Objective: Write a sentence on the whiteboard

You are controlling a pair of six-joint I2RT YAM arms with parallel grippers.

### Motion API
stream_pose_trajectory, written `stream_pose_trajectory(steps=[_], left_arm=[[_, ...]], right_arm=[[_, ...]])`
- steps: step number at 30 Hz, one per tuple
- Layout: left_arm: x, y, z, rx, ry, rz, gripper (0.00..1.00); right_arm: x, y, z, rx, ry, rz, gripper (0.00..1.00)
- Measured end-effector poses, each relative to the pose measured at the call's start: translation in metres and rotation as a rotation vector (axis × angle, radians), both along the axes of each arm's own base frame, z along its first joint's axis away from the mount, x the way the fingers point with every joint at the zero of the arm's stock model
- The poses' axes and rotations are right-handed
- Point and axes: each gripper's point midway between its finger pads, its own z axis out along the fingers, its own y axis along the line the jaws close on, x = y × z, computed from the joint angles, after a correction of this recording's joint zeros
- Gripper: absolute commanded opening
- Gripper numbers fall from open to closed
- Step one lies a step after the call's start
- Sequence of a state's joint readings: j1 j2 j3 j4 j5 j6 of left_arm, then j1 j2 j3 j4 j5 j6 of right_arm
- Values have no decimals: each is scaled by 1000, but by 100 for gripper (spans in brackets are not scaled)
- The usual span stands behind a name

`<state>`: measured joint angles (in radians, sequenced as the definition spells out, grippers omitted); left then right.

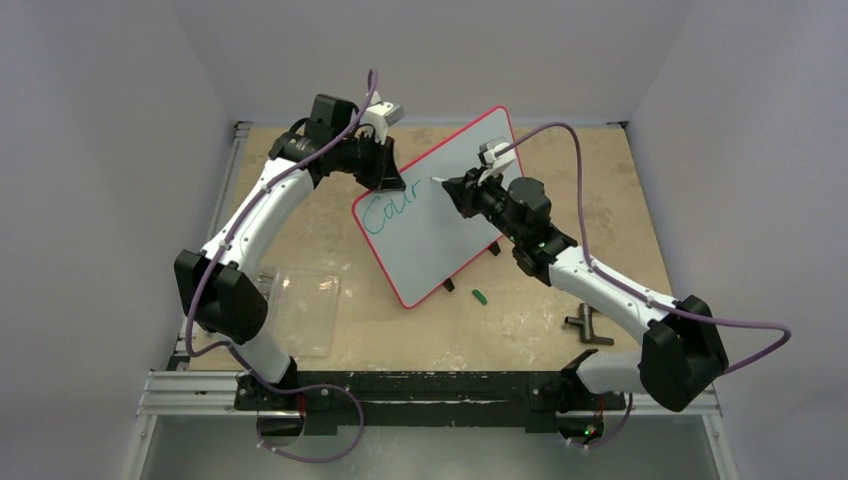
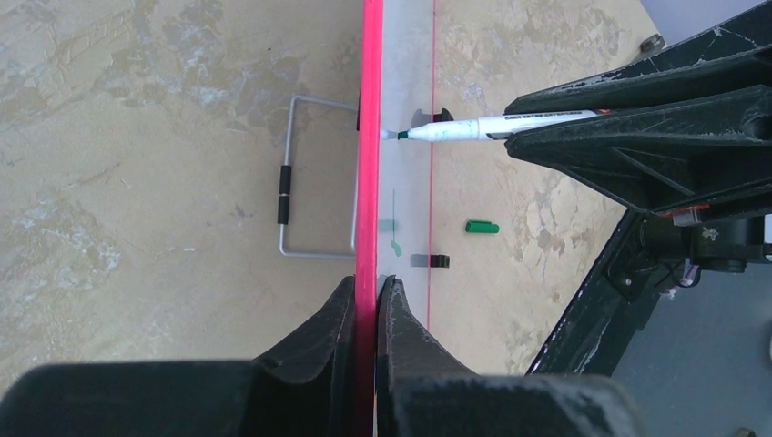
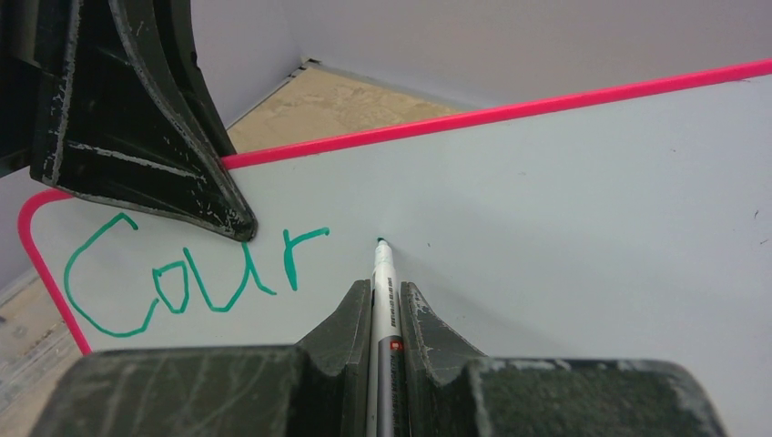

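Nearest thing, from the top cam: green cap (image 1: pixel 479 296) loose on the table, at 5 o'clock of the whiteboard (image 1: pixel 440 235), out of the way.

Right gripper (image 3: pixel 380 289) has its jaws clamped on the marker (image 3: pixel 381 269). The tip looks to be on the board, just at 3 o'clock of the "r".

Worries imo:
- Push too hard and the propped board rocks back, so the stroke skips or wobbles.
- Start the next letter too close and it runs into the "r".
- Pen could twist in the pinch bc the hold is narrow.

The sentence (image 3: pixel 187 289) is only 4 letters so far, "Cour": thin teal-green cursive at the board's 9 o'clock end, w/ lots left to write.

Farthest, left gripper (image 2: pixel 367 284) jaws are pinched together on the red rim at 11 o'clock. If that slips, a finger could smear the ink.
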<state>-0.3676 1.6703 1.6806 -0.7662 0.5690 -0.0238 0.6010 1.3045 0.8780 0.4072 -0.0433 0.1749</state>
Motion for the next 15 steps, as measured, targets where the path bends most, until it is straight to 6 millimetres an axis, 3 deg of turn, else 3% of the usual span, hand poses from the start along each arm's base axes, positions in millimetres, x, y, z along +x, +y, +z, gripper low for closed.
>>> stream_pose_trajectory(steps=[15], left_arm=[[1, 0, -1, 2, 4, 4, 0]], right_arm=[[5, 4, 4, 1, -3, 6, 0]])
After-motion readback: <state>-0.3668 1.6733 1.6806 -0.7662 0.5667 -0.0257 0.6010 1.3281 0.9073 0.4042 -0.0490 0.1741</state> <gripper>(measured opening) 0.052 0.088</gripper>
